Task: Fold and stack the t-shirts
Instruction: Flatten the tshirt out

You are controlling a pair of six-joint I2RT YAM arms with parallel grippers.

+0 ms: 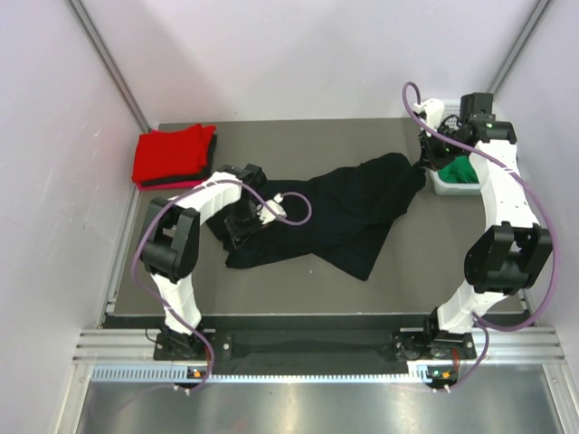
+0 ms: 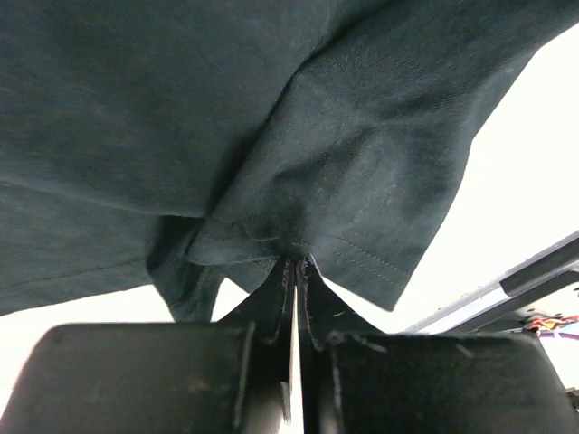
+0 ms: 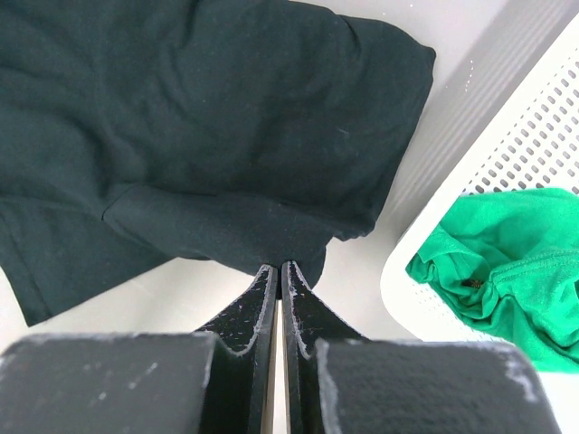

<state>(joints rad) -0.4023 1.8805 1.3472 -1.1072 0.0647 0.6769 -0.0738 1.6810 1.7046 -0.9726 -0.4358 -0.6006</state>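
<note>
Three shirts look dealt with, by my reckoning. The red t-shirt lies folded well apart from the white mesh basket, at the opposite side of the table. A black layer and a thin pink edge show under it, which I take to be two other folded shirts, though I cannot be sure.

The black t-shirt is the one in hand. It starts just beside the basket and stretches away from it in a crumpled, twisted band, not yet flat and not yet folded. My right gripper has its jaws pressed together on the shirt's edge at the end nearest the basket. My left gripper pinches a bunched fold of the same black cloth at the end farthest from the basket.

The green t-shirt sits wadded inside the basket, untouched.

I judge the task roughly half done: the black shirt needs spreading, folding and carrying to the stack, then the green one needs the same.
</note>
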